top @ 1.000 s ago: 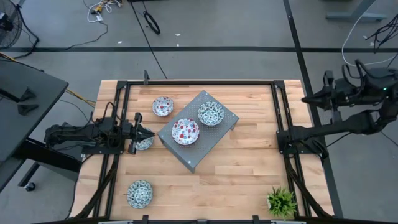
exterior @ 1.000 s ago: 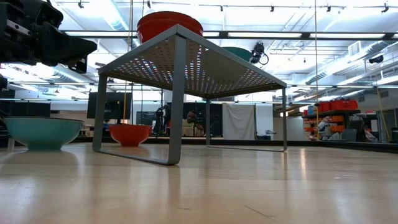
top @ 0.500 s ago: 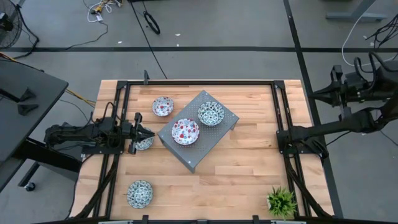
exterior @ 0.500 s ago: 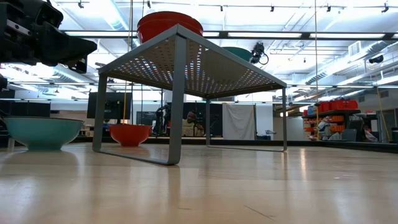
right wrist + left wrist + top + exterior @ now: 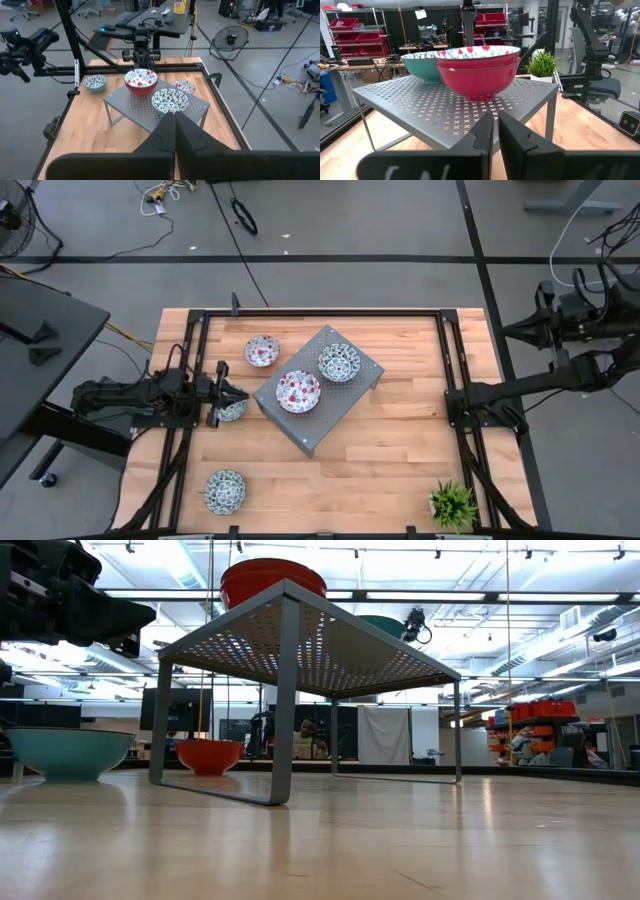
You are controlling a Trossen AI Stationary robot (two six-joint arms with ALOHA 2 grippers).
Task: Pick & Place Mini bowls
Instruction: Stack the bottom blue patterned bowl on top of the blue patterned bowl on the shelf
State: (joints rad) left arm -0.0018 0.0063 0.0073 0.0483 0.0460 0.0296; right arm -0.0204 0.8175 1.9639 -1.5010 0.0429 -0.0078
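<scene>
Left tool (image 5: 238,395) hung well above the wooden surface (image 5: 400,440), its fingers (image 5: 482,135) pressed nearly together with only a thin slit between them and nothing held. It sat at the left side of the grey perforated stand (image 5: 320,388), directly above a teal-patterned mini bowl (image 5: 230,410) that it partly hid. On the stand sat a stack of two red-patterned mini bowls (image 5: 298,390) and, just beside it, a teal-patterned one (image 5: 339,362). Another red-patterned bowl (image 5: 262,351) stood on the surface near the stand's far-left edge, and a teal-patterned bowl (image 5: 224,491) stood well apart at the near-left. Right tool (image 5: 172,122) hung beyond the surface's right edge, clenched and empty. A small potted plant (image 5: 452,504) stood at the near-right corner.
</scene>
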